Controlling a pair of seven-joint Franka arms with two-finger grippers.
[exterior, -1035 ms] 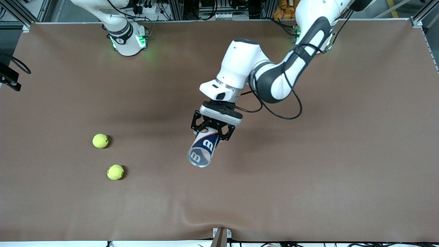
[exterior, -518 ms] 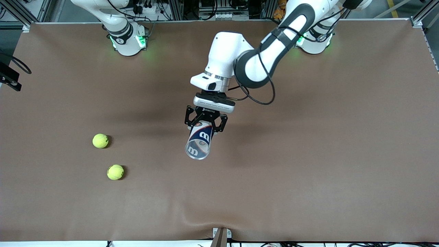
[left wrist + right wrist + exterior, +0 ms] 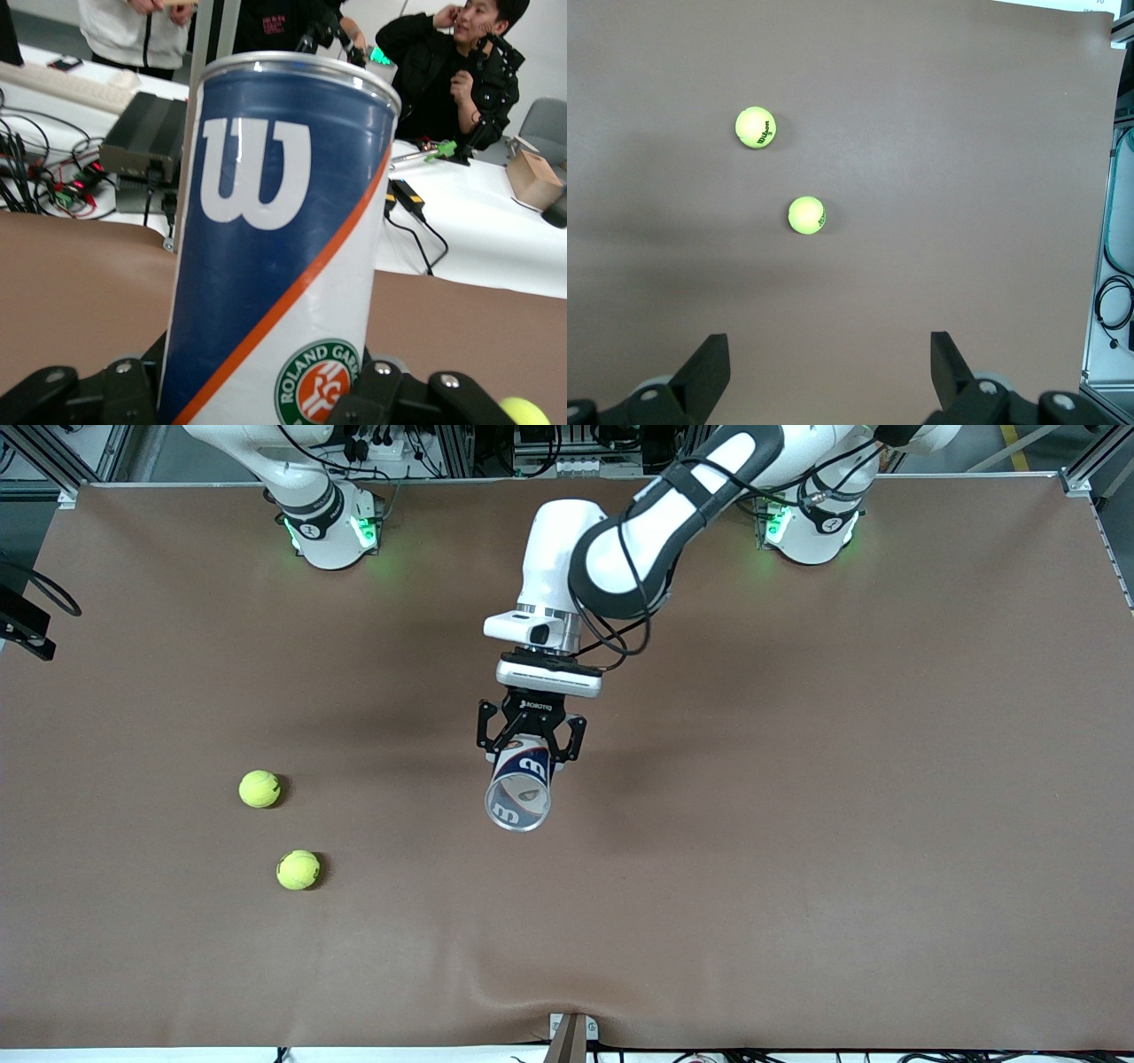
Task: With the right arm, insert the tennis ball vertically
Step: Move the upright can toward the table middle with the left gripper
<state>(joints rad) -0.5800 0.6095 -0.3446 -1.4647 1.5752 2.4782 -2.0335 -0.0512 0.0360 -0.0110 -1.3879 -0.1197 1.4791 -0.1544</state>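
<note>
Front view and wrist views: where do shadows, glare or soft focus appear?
Front view: each tennis ball casts a small dark shadow; green light glows at both arm bases. Left wrist view: glare streaks the rim of the can; the people in the background look soft. Right wrist view: even light, broad faint shadow on the table.

Two fuzzy yellow-green tennis balls lie apart on the brown bench toward the right arm's end: one [image 3: 260,788] farther from the front camera, the other [image 3: 298,870] nearer. The blue-and-white cylindrical ball can [image 3: 521,790] (white W logo, orange stripe) hangs tilted over mid-bench, open mouth toward the front camera.
</note>
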